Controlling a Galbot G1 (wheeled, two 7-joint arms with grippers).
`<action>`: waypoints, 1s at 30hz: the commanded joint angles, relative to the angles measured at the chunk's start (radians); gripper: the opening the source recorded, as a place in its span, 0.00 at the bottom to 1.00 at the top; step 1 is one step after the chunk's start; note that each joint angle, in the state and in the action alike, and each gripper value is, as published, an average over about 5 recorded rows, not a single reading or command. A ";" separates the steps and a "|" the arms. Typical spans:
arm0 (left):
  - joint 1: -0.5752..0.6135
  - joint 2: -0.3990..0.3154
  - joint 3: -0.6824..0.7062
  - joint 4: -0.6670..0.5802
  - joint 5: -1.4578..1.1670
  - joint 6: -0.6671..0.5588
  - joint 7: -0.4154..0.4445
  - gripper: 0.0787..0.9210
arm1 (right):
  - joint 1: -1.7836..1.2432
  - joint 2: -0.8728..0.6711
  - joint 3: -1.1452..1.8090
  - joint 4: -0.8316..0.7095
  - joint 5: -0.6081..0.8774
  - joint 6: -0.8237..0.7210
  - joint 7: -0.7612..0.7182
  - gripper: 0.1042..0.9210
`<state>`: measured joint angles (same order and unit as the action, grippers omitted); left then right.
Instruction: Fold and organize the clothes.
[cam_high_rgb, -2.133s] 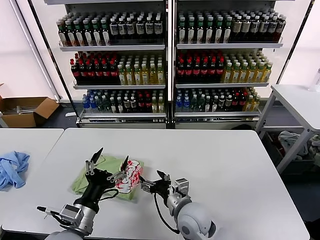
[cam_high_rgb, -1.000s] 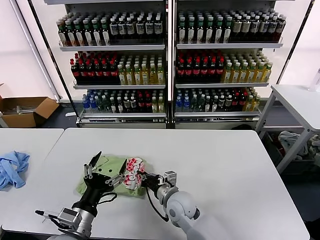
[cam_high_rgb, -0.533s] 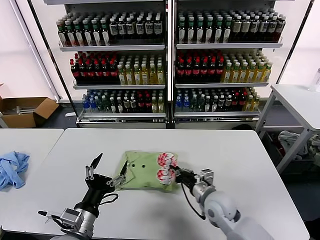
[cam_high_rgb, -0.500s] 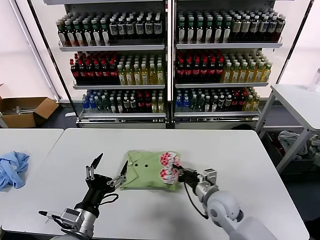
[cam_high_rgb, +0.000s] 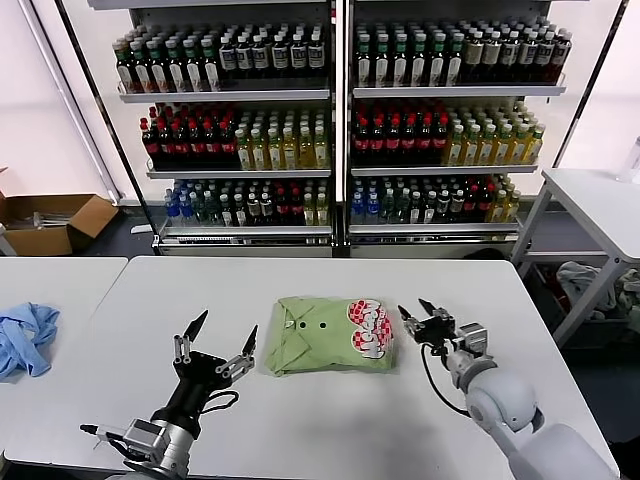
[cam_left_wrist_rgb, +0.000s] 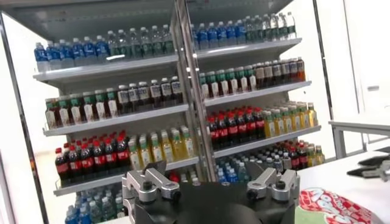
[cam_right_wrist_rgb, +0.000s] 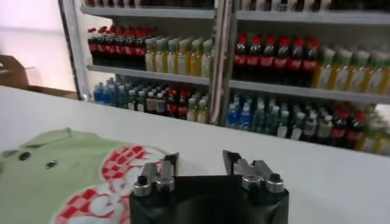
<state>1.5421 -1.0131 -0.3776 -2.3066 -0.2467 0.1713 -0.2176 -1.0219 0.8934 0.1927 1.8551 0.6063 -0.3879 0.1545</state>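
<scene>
One folded green polo shirt (cam_high_rgb: 333, 334) lay near the middle of the white tabletop (cam_high_rgb: 300, 420), flanked by two pincers, the left pincer (cam_high_rgb: 215, 345) and the right pincer (cam_high_rgb: 419, 313), both spread open. One blue cloth (cam_high_rgb: 25, 338) sat on a second tabletop (cam_high_rgb: 70, 285), one cardboard box (cam_high_rgb: 50, 222) stood behind, and two shelving units (cam_high_rgb: 340, 130) held bottles.

Two tall shelving units (cam_high_rgb: 340, 120) stand side by side behind the far edge of the white counter (cam_high_rgb: 330, 420), each row packed with bottles (cam_high_rgb: 440, 135), dark, red, yellow and blue by tier. An open cardboard box (cam_high_rgb: 50, 222) sits on the dark floor off the far left corner. A second white table (cam_high_rgb: 600, 205) stands past the far right corner; walls white, light bright and even.
</scene>
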 joint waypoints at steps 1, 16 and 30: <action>-0.001 0.004 0.001 0.001 -0.016 0.002 -0.001 0.88 | -0.288 -0.073 0.315 0.226 -0.096 0.108 0.177 0.57; 0.023 0.056 -0.007 0.099 -0.099 -0.088 -0.056 0.88 | -1.013 0.156 0.473 0.456 -0.351 0.608 0.432 0.88; 0.099 0.057 -0.030 0.084 -0.101 -0.175 -0.101 0.88 | -1.075 0.148 0.453 0.419 -0.398 0.824 0.337 0.88</action>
<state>1.6018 -0.9570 -0.4034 -2.2302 -0.3401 0.0488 -0.2979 -1.9422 1.0137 0.6224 2.2474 0.2767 0.2310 0.5075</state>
